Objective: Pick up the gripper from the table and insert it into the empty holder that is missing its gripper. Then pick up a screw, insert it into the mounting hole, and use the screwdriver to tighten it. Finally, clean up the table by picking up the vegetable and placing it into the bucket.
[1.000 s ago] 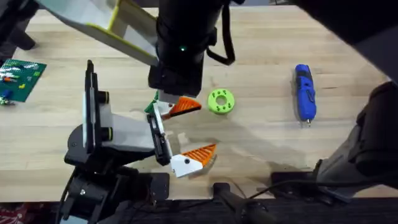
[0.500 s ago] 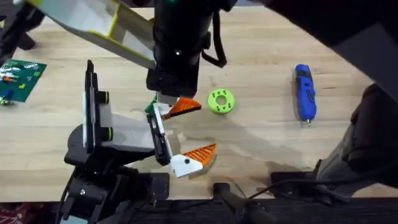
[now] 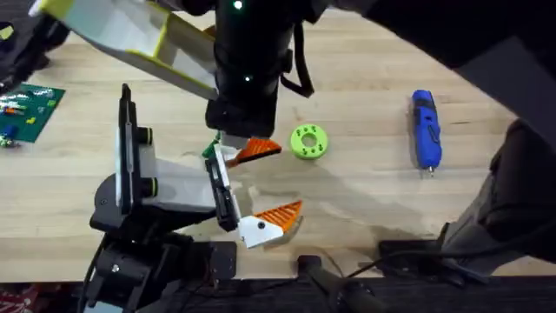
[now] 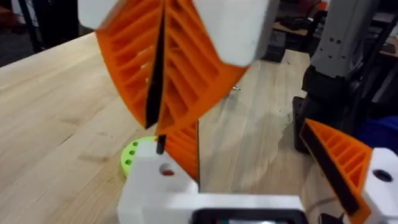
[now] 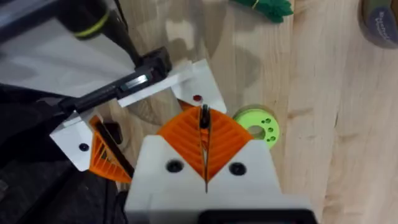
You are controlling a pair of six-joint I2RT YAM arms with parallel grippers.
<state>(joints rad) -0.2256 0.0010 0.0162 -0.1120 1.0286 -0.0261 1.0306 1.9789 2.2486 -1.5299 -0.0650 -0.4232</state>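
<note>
Since it carries everything, bench [image 3: 365,200]: light wood planks, grain running crosswise, matte.
Right arm: dark and bulky, reaching across the middle from my right and standing over the holder.
Holder [image 3: 174,183]: white-grey body with a black back plate, lying on its side. I judge it doubles as the left tool [image 3: 265,181], with its two tips spread wide.
Screwdriver [image 3: 424,129]: smooth blue pen shape, well off to the right, long axis pointing away from me.
Fingertip [image 3: 259,149]: orange ribbed wedge on a white base, already seated on the far mount. Its twin [image 3: 280,213] sits on the near one.
Disc [image 3: 308,142]: green, round and holed, just beyond the fingertip.
Right tool [image 5: 204,149]: orange ribbed pads pinched together on the screw.
Screw [image 5: 204,118]: thin black shaft, long axis upright.
Hole [image 5: 197,98]: in the white mount, just beside the screw's tip and almost under it. The right arm is the nearer one, and I judge a slight sideways nudge is needed before lowering.
</note>
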